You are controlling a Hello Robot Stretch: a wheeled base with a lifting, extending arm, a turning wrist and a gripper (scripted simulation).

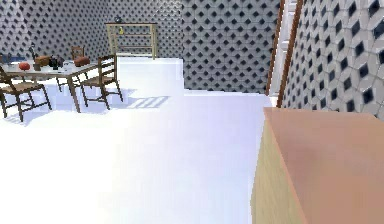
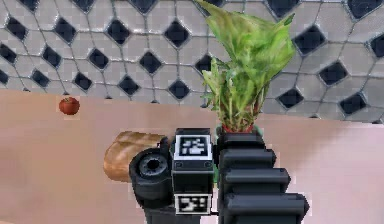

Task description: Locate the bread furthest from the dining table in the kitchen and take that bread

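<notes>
A brown loaf of bread (image 2: 128,151) lies on a pinkish countertop (image 2: 50,160) in the arm side view. The dark arm rises from the bottom edge with its two white marker squares. The gripper (image 2: 150,172) sits just left of them, right in front of the loaf. I cannot tell whether it holds anything. The dining table (image 1: 50,68), with small things on it, stands at the forward view's far left.
A small red round fruit (image 2: 69,105) lies further back on the counter. A potted green plant (image 2: 240,70) stands by the patterned wall. Wooden chairs (image 1: 100,82) surround the table, a shelf unit (image 1: 133,40) stands at the back, and a counter corner (image 1: 320,165) juts in at lower right.
</notes>
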